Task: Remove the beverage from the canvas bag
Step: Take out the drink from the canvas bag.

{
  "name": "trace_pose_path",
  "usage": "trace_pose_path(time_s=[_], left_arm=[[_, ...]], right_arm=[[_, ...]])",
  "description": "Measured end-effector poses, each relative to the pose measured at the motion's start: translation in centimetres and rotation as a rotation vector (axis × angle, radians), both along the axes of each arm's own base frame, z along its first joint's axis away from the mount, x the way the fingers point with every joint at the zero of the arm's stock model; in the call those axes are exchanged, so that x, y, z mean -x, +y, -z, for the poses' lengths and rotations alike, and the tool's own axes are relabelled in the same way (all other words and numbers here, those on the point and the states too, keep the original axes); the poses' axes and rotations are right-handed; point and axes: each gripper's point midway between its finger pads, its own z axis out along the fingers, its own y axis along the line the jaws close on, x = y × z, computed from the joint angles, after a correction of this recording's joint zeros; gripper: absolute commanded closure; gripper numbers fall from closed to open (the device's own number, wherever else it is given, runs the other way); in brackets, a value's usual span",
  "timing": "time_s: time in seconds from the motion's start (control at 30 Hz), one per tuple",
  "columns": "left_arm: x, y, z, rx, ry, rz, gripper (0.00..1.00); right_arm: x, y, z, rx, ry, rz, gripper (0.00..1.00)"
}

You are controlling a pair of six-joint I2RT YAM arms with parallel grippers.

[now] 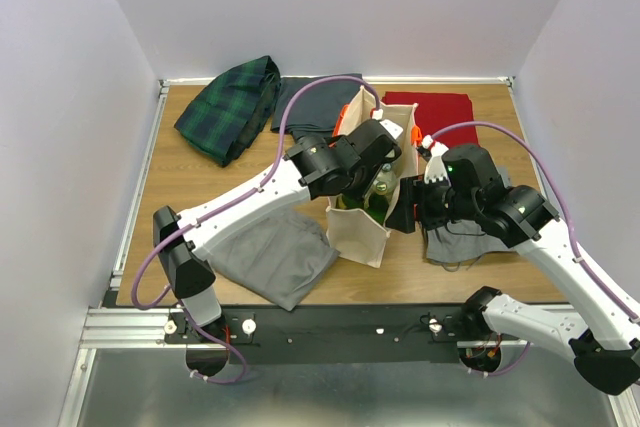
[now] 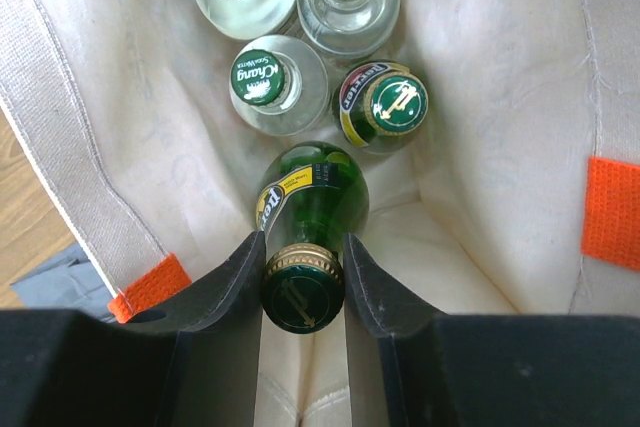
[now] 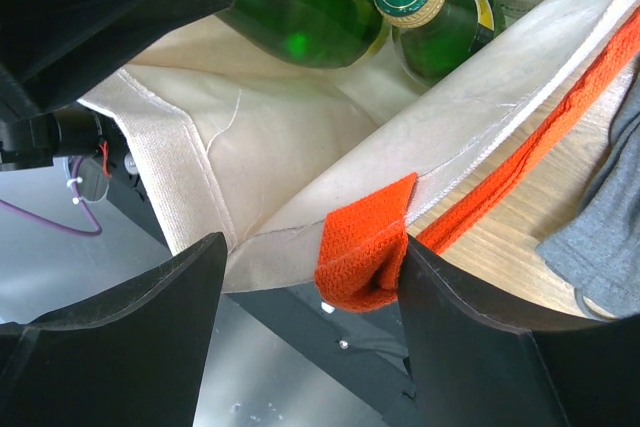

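Canvas bag (image 1: 362, 232) stands upright mid-tabletop (image 1: 200, 172), between the two arms. The left arm reaches in from above and the right one works the bag's right wall.

Left fingers (image 2: 225, 287) are closed on the neck of the green bottle (image 2: 312, 192), just under its gold-ringed cap, one finger on each side with no visible gap. That bottle sits at the near end of the bag, tilted, with its body fully inside. It isn't out yet. Gripping at the neck makes sense: it's the only part standing clear of the other bottles.

Farther in are a second green bottle (image 2: 385, 107) and three clear green-capped ones (image 2: 265, 82), packed close together.

Right fingers (image 3: 130, 317) are open around the bag's rim at the orange handle (image 3: 365, 242) root, with canvas bunched between them. This isn't a hold-down, so the bag could rise with the bottle. Likely next move: a straight pull up, watching that the base clears the rim.
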Motion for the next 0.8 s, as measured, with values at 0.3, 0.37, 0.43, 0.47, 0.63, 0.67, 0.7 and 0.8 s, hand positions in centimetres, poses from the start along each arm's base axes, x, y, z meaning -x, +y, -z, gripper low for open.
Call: trace_pose_path(time_s=[0.3,0.37,0.43,0.47,0.63,0.67,0.7,0.8], left_arm=[[0.0,0.2,-1.5,0.0,-0.019,0.022,1.0],[0.0,0.3,-2.2,0.002,-0.026,0.032,1.0],[0.1,0.3,-2.6,0.005,-0.028,0.038,1.0],[0.0,0.4,-3.0,0.006,-0.028,0.042,1.0],[0.0,0.6,-4.1,0.011,-0.029,0.064,1.0],[0.0,0.6,-4.3,0.01,-0.03,0.067,1.0],[-0.1,0.7,-4.4,0.009,-0.03,0.067,1.0],[-0.3,1.0,-4.5,0.005,-0.03,0.066,1.0]], right_arm=[[0.0,0.0,0.0,0.0,0.0,0.0,0.24],[0.0,0.0,0.0,0.0,0.0,0.0,0.24],[0.0,0.0,0.0,0.0,-0.001,0.001,0.24],[0.0,0.0,0.0,0.0,-0.001,0.001,0.24],[0.0,0.0,0.0,0.001,-0.002,0.002,0.24],[0.0,-0.1,0.0,0.002,-0.002,0.003,0.24],[-0.1,-0.1,0.0,0.002,-0.003,0.004,0.24],[-0.1,-0.1,0.0,0.004,-0.005,0.006,0.24]])
